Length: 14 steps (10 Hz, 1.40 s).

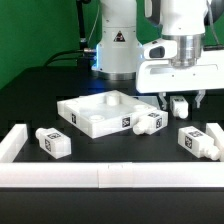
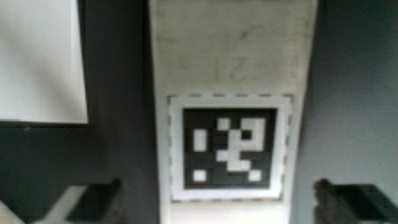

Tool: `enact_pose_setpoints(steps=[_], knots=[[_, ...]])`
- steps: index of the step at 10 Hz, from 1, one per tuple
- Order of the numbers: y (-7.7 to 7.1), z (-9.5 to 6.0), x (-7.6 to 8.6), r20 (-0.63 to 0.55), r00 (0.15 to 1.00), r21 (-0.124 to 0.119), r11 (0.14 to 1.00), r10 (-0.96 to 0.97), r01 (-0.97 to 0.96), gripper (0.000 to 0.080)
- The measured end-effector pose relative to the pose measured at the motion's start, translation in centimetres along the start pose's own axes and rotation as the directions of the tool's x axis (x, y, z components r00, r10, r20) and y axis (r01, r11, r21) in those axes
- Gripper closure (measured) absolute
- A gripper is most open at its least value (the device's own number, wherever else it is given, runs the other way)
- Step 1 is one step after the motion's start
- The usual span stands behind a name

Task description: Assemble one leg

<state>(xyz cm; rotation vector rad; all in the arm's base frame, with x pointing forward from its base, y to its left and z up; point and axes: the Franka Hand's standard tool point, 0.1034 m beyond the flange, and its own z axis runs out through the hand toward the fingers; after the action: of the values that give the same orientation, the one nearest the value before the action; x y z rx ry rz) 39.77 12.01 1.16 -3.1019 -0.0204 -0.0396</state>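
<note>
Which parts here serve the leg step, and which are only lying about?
In the job: gripper, leg between its fingers, square top.
Lying about: leg beside the top, leg at exterior view's left, leg at exterior view's right, white rail.

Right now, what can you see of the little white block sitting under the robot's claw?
The block is a long, squared white bar, matte like plastic, with a black-and-white square tag on its upper face. It lies flat on the black table, to the exterior view's right of the square white panel and apart from it. The gripper hangs over it, open; its fingers stand either side with gaps, not touching.
</note>
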Motion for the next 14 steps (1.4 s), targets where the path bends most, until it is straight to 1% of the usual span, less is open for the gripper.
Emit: enact_pose_setpoints(steps=[1,2,3,4,5,6,8,9,10,11,12,13,14], knots=[[0.3,-1.3,0.9,0.034,0.999,-0.001,1.0,-0.014,0.014,0.017],[1.0,-3.2,2.7,0.052,0.998,0.003,0.999,-0.033,0.032,0.017],[1.5,-4.8,5.0,0.071,0.997,0.011,1.0,-0.029,0.028,0.0154],[1.8,-5.5,6.8,0.077,0.997,0.017,1.0,-0.022,0.021,0.0151],[1.8,-6.2,8.1,0.063,0.998,0.022,0.999,-0.031,0.03,0.0151],[1.5,-6.4,8.4,0.061,0.998,0.023,0.999,-0.025,0.023,0.0151],[1.5,-6.3,8.3,0.063,0.998,0.023,0.999,-0.026,0.025,0.0151],[1.7,-6.2,8.6,0.06,0.997,0.02,0.999,-0.045,0.044,0.0151],[1.9,-6.0,9.6,0.052,0.996,0.019,0.997,-0.072,0.071,0.0151],[1.9,-5.9,11.0,0.038,0.993,0.018,0.994,-0.111,0.111,0.0151],[2.2,-5.8,12.6,0.025,0.987,0.018,0.987,-0.157,0.157,0.0151],[2.8,-5.7,14.9,0.006,0.981,0.017,0.981,-0.195,0.194,0.0151],[2.6,-5.8,16.5,-0.01,0.98,0.016,0.979,-0.201,0.201,0.0151]])
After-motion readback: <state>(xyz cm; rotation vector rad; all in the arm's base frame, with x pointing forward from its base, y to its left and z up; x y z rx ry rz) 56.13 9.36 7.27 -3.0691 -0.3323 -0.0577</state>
